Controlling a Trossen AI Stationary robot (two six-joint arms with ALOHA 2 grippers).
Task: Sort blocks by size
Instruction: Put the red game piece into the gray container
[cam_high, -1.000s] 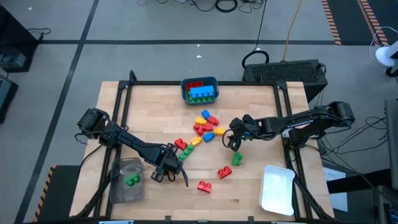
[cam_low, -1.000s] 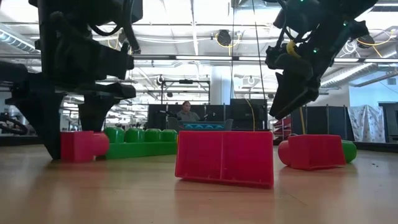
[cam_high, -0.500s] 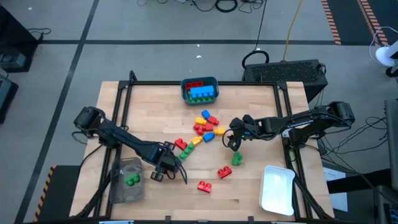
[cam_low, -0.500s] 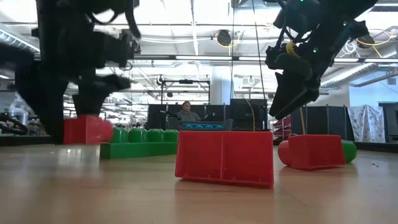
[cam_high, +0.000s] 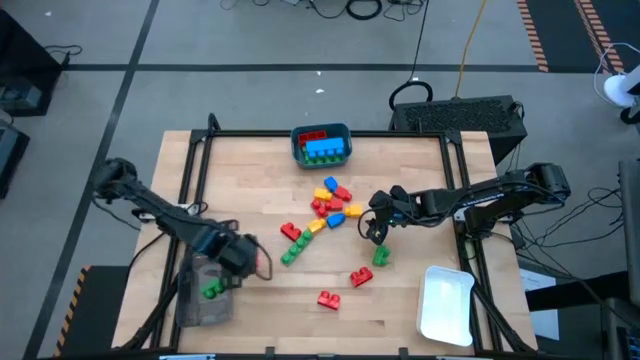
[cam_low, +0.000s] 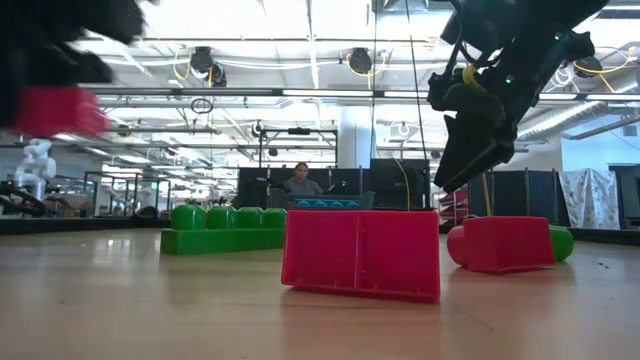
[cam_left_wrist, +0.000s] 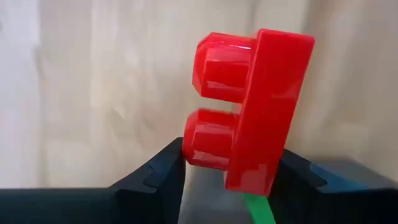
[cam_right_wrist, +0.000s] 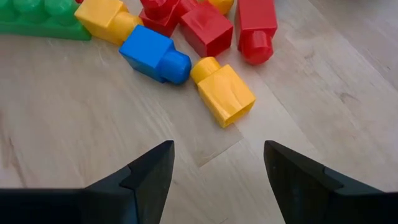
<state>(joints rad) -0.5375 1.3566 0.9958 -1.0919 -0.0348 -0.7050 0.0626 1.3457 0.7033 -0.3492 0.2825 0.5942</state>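
— Red brick (cam_left_wrist: 255, 109), where is it?
— Pinched in my left claw (cam_left_wrist: 233, 177), above the clear tray (cam_high: 205, 292).
— And your right claw (cam_right_wrist: 217, 171)?
— Spread, hovering farther off just beside the block pile (cam_high: 330, 205).

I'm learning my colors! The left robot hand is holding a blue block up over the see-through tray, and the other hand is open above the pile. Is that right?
Almost. The block in the left gripper is red, not blue; the left wrist view shows it pinched between the fingers. The rest holds: it hangs over the clear tray, and the right gripper is open above the pile.
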